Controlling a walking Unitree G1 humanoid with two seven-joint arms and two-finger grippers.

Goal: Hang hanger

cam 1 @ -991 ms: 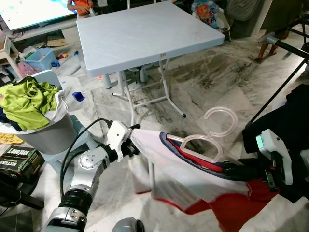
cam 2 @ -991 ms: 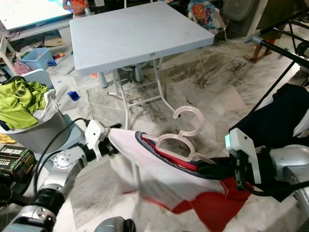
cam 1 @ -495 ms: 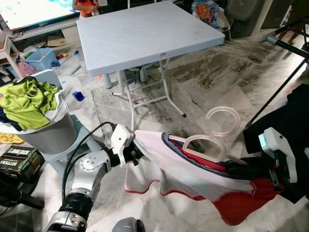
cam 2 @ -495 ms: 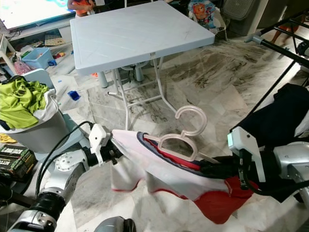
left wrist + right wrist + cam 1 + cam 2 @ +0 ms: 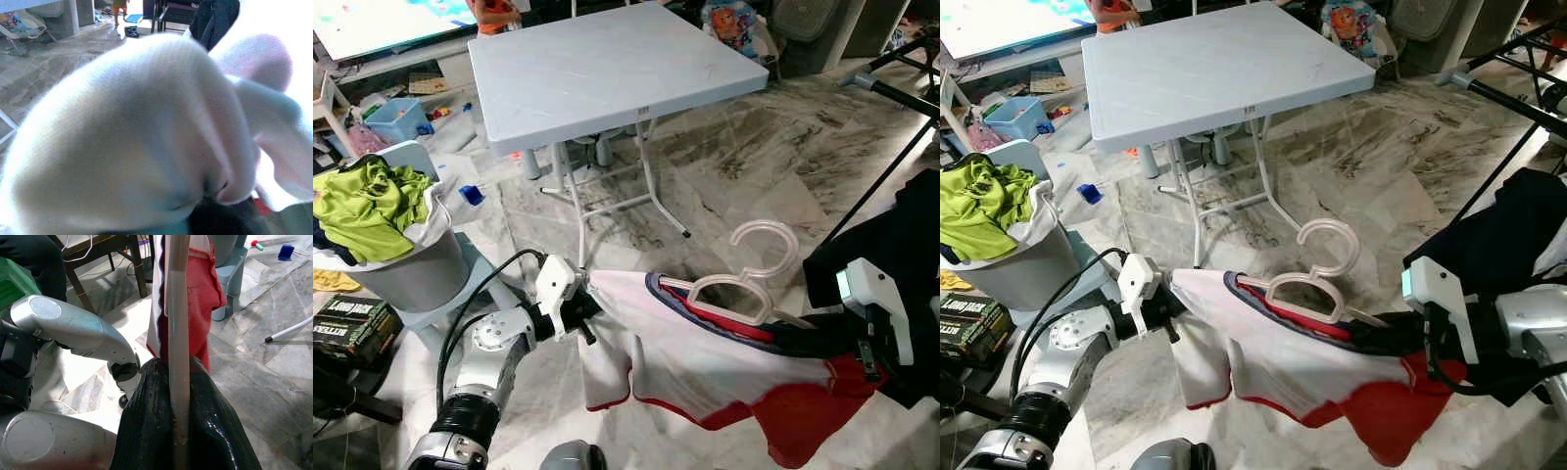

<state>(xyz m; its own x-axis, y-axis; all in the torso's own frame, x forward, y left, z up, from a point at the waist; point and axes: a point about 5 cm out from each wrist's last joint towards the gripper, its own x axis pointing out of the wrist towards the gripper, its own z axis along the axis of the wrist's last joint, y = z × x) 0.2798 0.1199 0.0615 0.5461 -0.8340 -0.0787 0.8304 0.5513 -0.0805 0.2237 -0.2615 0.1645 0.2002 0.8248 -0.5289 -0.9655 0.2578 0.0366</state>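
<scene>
Here, in the left eye view, a white-and-red shirt (image 5: 705,367) hangs stretched between the two arms above the marble floor (image 5: 744,166). A pale pink hanger (image 5: 744,284) sits in its collar, hook up and curling to the right, near the middle-right of the scene. The left end effector (image 5: 585,311) pinches the shirt's left shoulder, fingers closed on the cloth. The right end effector (image 5: 793,341) grips the hanger's right arm. Beyond them stands a light blue folding tabletop (image 5: 607,69) on white legs. At far left a grey laundry basket (image 5: 401,264) holds a lime green garment (image 5: 367,206). Dark clothing (image 5: 911,235) hangs at the right edge beside a black rack bar (image 5: 891,93).

In the right eye view the same scene appears: the hanger (image 5: 1317,279) rises out of the collar, and the shirt's red hem (image 5: 1381,416) droops low on the right.

In the left wrist view, blurred white fabric (image 5: 146,127) lies bunched right over the fingers.

In the right wrist view, the two black fingers (image 5: 146,431) press tight on the hanger's pale bar (image 5: 177,333), with the red cloth (image 5: 200,293) behind it.
</scene>
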